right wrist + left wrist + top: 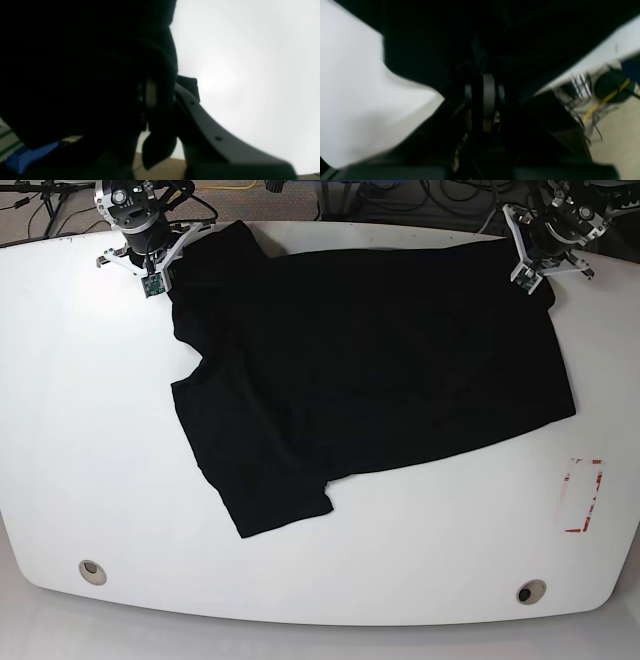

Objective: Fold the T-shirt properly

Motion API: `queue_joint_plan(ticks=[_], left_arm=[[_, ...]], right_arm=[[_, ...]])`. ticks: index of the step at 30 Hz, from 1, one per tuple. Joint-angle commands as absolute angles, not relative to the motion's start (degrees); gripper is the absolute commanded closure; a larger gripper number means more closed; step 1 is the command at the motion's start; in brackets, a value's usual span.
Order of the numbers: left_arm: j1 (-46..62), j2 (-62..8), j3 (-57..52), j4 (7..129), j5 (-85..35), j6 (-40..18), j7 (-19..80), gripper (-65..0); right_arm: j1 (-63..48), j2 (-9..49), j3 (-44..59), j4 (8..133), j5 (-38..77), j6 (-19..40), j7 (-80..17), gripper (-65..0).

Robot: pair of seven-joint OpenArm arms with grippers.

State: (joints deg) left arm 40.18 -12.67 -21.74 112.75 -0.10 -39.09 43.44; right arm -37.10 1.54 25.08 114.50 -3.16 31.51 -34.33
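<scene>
Two grippers are working the far edge of the white table, one at each far corner of the T-shirt. The right gripper is pressed together on a fold of black cloth; from its wrist camera I see fabric bunched between the fingers and hanging below them. The left gripper also looks pinched shut on dark cloth, though that view is murky. From the base camera the garment hangs from both grippers, its far edge held up over the table, with one sleeve jutting toward the near edge. It looks to me like one layer may already be doubled over, since the body reads as a broad slanted band, but black on black hides the seams and I cannot be sure. So I judge the job at an early-to-middle stage: corners are gripped, yet the sleeves are not tucked and no tidy rectangle exists. A red-marked label sits off to the side, well apart from the cloth.
</scene>
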Motion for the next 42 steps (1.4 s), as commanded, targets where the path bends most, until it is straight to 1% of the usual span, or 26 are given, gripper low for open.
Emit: queue_joint_plan(ticks=[1,11,17,24,30,33,38,39,41,42], left_arm=[[41.54,-12.35,-22.29,113.45,0.04,-38.99,43.3,0.0],[42.07,-12.62,-22.29,113.71,-0.04,-39.08,43.3,0.0],[38.64,-12.44,-21.93,113.8,-0.04,-39.08,43.3,0.0],[34.95,-12.35,-22.11,113.8,0.22,-39.08,43.3,0.0],[34.86,-12.62,-22.2,113.8,0.31,-39.08,43.3,0.0],[34.86,-12.62,-22.29,113.63,0.31,-39.08,43.3,0.0],[34.77,-12.7,-22.37,113.54,0.31,-39.08,43.3,0.0],[34.77,-12.7,-22.37,113.54,0.31,-39.08,43.3,0.0],[34.77,-12.7,-22.37,113.54,0.31,-39.08,43.3,0.0],[34.77,-12.7,-22.37,113.54,0.31,-39.08,43.3,0.0]], right_arm=[[-37.41,1.36,25.45,114.86,-3.12,30.81,-33.45,-0.2],[-37.41,1.1,25.36,115.12,-2.42,30.81,-33.45,-0.2],[-35.56,1.19,25.45,115.12,1.63,30.81,-33.54,-0.2],[-33.98,1.19,25.63,113.89,1.98,30.73,-33.54,-0.2],[-34.68,1.19,25.89,112.57,1.89,30.11,-33.63,0.0],[-35.65,0.92,27.74,111.96,2.51,30.02,-33.63,0.0],[-34.77,-3.3,31.43,110.64,1.8,30.02,-33.63,-0.3],[-34.51,-3.56,32.04,110.55,1.8,30.02,-33.63,-0.8],[-34.33,-3.74,33.01,110.37,1.8,30.02,-33.63,-4.6],[-34.42,-3.82,33.36,110.37,1.8,30.02,-33.63,-9.2]])
